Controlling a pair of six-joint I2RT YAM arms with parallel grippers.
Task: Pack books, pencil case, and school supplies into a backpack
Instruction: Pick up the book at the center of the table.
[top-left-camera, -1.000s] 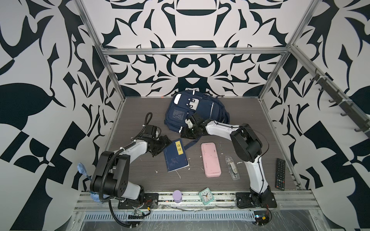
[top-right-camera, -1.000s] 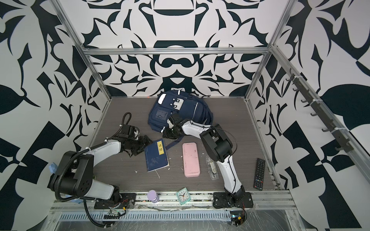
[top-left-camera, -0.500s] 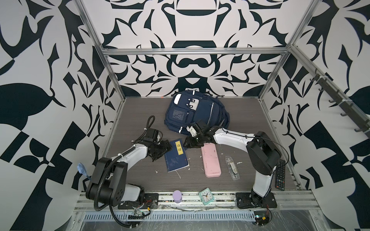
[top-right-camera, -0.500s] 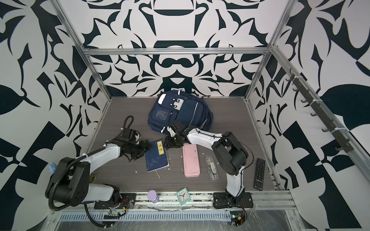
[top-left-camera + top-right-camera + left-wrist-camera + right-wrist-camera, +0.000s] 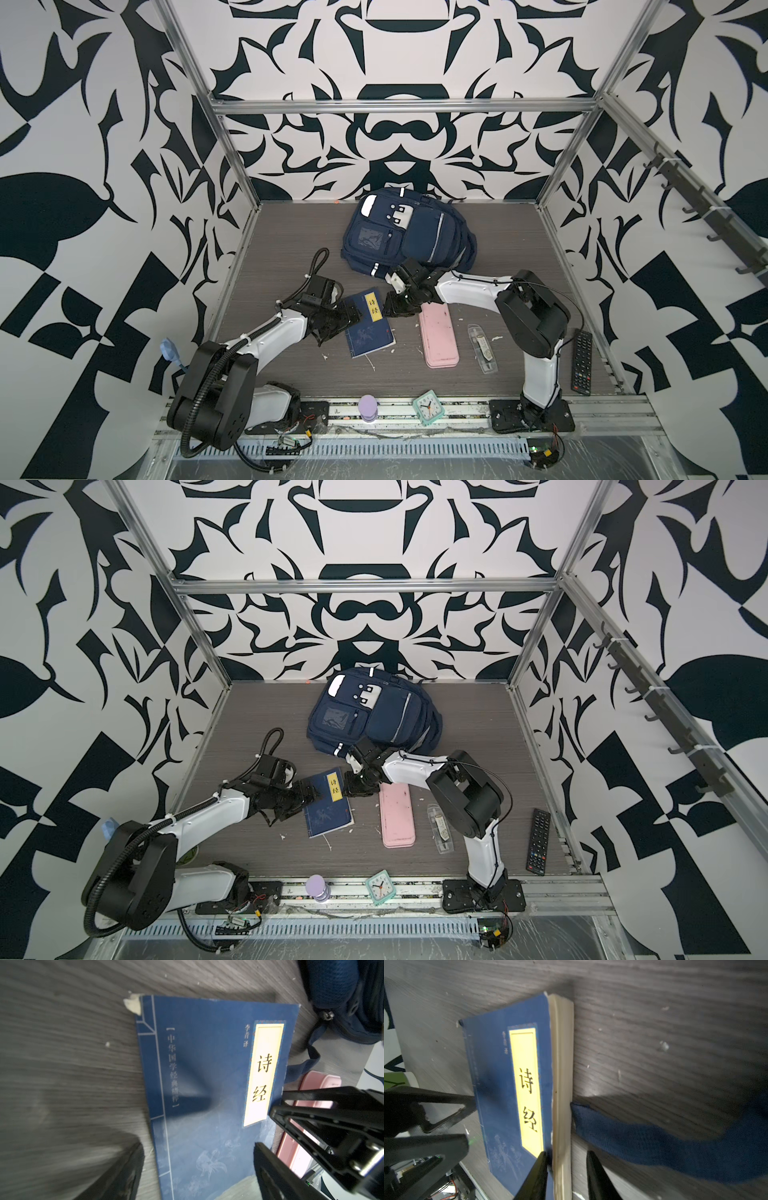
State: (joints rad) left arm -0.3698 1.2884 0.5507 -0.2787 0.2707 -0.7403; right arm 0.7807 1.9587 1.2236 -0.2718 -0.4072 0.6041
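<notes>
One book [image 5: 370, 322], flanked: left fingers [image 5: 120, 1174] wide; right fingers [image 5: 536, 1176], narrow, have left the backpack [image 5: 409, 232].

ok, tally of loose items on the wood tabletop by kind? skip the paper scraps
backpack: 1
blue book: 1 visible
pink pencil case: 1
clear packet: 1
remote: 1
green round item: 1
Total: 6
</notes>
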